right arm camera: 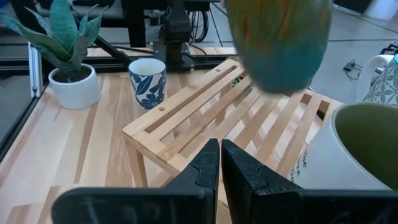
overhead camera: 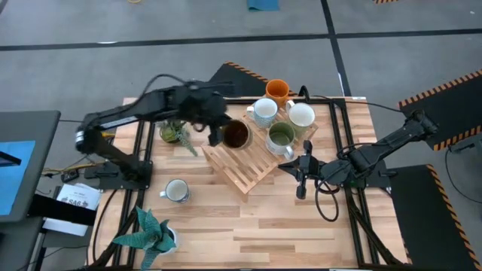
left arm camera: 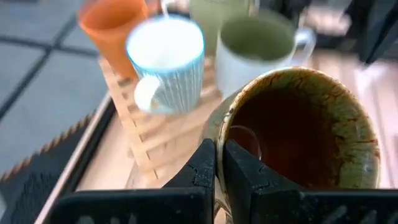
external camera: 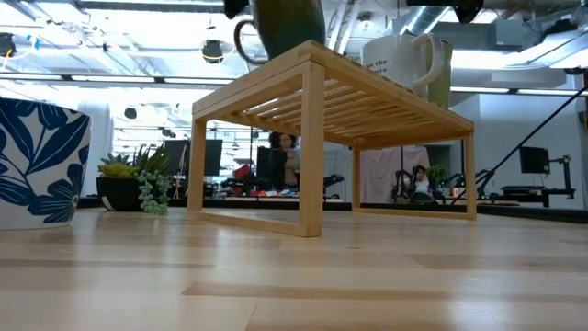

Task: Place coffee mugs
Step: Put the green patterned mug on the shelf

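The dark brown mug [overhead camera: 236,135] hangs over the far-left edge of the slatted wood rack [overhead camera: 248,169], pinched by its rim in the left gripper [left arm camera: 219,163], whose fingers are closed tight on the mug's wall. In the low view its underside [external camera: 288,25] sits just above the rack's top, and I cannot tell whether it touches. Close behind it on the rack stand a striped white mug [overhead camera: 264,111], a pale green mug [overhead camera: 282,137] and a cream mug [overhead camera: 302,116]; the orange mug [overhead camera: 277,90] is at the rack's far edge. A white mug with blue leaves [overhead camera: 176,190] stands alone on the tabletop [overhead camera: 301,226], well apart from the rack. A small potted plant [overhead camera: 173,132] sits just beside the left gripper; another leafy plant [overhead camera: 151,232] stands at the near-left corner. The right gripper [overhead camera: 301,184] waits beside the rack's right side, fingers closed on nothing.
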Controlling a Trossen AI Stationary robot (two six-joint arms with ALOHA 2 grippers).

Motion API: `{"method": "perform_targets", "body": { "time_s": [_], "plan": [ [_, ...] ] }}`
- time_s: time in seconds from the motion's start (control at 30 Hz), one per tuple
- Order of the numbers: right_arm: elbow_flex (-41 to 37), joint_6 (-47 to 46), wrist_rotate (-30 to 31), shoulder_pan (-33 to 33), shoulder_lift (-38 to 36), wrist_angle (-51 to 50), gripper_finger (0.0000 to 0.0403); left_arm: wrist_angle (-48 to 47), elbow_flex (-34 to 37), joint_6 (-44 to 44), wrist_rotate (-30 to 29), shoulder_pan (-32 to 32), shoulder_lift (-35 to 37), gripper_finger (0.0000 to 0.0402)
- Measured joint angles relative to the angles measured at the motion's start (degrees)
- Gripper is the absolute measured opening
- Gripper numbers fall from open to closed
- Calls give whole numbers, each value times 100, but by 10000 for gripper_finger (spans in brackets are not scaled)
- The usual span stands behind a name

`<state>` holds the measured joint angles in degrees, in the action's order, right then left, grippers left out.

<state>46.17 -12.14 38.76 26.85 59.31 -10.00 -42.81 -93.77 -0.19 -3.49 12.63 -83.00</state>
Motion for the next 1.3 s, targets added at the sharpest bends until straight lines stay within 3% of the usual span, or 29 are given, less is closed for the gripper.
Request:
{"method": "perform_targets", "body": {
  "time_s": [0.13, 0.33, 0.73, 1.3],
  "plan": [
    [0, 1, -2, 0, -1, -17, 44, -778, -804, 234, -188, -2, -800, 0],
    [0, 2, -4, 0, 0, -51, 44, -850, -1508, 358, -166, 1, -1395, 0],
    [0, 7, -9, 0, 0, -159, 44, -1054, -1494, 230, -142, 51, -1473, 1],
    [0, 7, -20, 0, 0, -164, 44, -1041, -1492, 446, -509, 143, -1565, 55]
  ]
}}
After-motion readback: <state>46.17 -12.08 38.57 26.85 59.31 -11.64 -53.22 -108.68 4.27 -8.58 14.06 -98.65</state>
